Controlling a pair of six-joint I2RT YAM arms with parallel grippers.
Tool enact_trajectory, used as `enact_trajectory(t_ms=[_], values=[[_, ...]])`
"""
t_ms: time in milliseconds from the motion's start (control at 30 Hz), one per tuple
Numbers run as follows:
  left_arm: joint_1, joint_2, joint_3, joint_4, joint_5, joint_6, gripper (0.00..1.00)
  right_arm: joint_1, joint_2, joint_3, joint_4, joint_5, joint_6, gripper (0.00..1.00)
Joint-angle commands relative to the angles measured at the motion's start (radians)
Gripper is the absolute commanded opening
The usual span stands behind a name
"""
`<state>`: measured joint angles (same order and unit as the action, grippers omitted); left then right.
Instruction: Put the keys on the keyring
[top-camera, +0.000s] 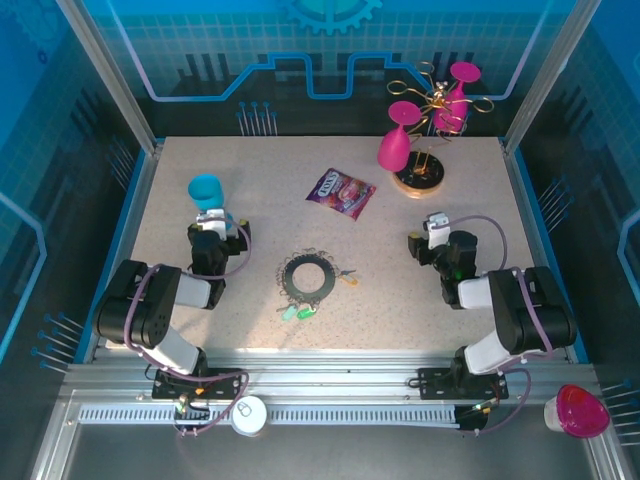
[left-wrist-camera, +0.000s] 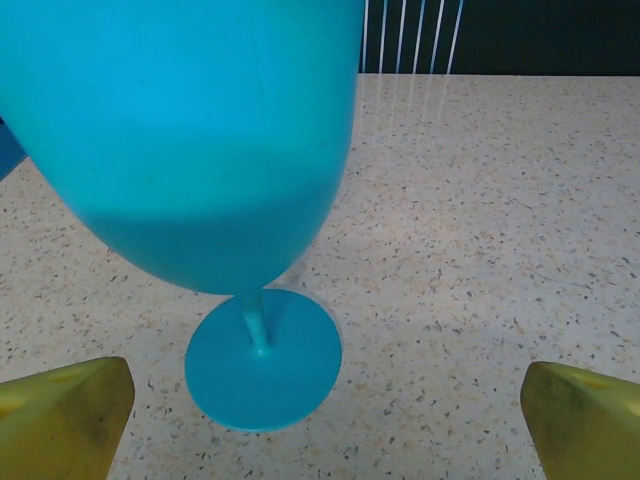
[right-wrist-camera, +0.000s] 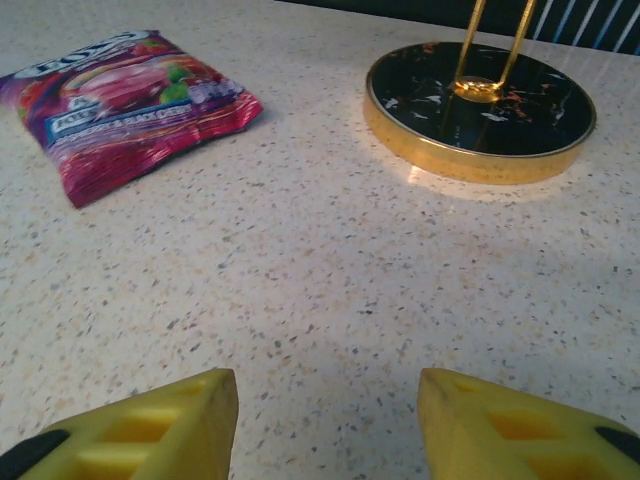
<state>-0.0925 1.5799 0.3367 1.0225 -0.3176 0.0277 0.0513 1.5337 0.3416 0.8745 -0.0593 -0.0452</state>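
The dark grey keyring (top-camera: 308, 277) lies flat at the middle of the table. A yellow-orange key (top-camera: 352, 279) rests just right of its rim, and green and teal keys (top-camera: 297, 312) lie at its near-left edge. My left gripper (top-camera: 210, 213) is open at the left, well away from the ring. In the left wrist view this gripper (left-wrist-camera: 325, 425) has its fingers wide apart over bare table, facing a blue goblet (left-wrist-camera: 262, 358). My right gripper (top-camera: 435, 224) is to the right of the ring. Its yellow fingers (right-wrist-camera: 150, 430) stand open, and the gripper (right-wrist-camera: 328, 420) has nothing in it.
The blue goblet (top-camera: 205, 190) stands just beyond my left gripper. A purple snack packet (top-camera: 341, 192) lies behind the ring. A gold wire stand on a round base (top-camera: 418, 175) holds pink goblets (top-camera: 397, 145) at the back right. In the right wrist view, the packet (right-wrist-camera: 130, 105) and base (right-wrist-camera: 480, 105) lie ahead.
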Motion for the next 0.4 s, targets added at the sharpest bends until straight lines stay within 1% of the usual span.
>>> enact_trajectory(t_ms=[0, 100, 167, 233, 267, 300, 333, 367], values=[[0.011, -0.013, 0.013, -0.01, -0.011, -0.018, 0.99, -0.016, 0.004, 0.058, 0.001, 0.06, 0.046, 0.52], [0.026, -0.016, 0.029, -0.047, 0.019, -0.029, 0.99, -0.014, 0.007, 0.056, 0.014, 0.061, 0.047, 0.53], [0.057, -0.023, 0.042, -0.084, 0.082, -0.048, 0.99, -0.014, 0.005, 0.058, 0.006, 0.062, 0.045, 0.55], [0.06, -0.021, 0.042, -0.081, 0.089, -0.047, 0.99, -0.014, 0.005, 0.058, 0.006, 0.064, 0.045, 0.6], [0.06, -0.023, 0.041, -0.084, 0.09, -0.048, 0.99, -0.013, 0.006, 0.058, 0.012, 0.064, 0.045, 0.64], [0.06, -0.02, 0.04, -0.074, 0.09, -0.045, 0.99, -0.013, 0.005, 0.058, 0.008, 0.063, 0.045, 0.69], [0.06, -0.022, 0.038, -0.074, 0.091, -0.045, 0.99, -0.012, 0.006, 0.058, 0.01, 0.065, 0.045, 1.0], [0.059, -0.023, 0.035, -0.069, 0.093, -0.043, 0.99, -0.011, 0.006, 0.058, 0.009, 0.068, 0.044, 1.0]])
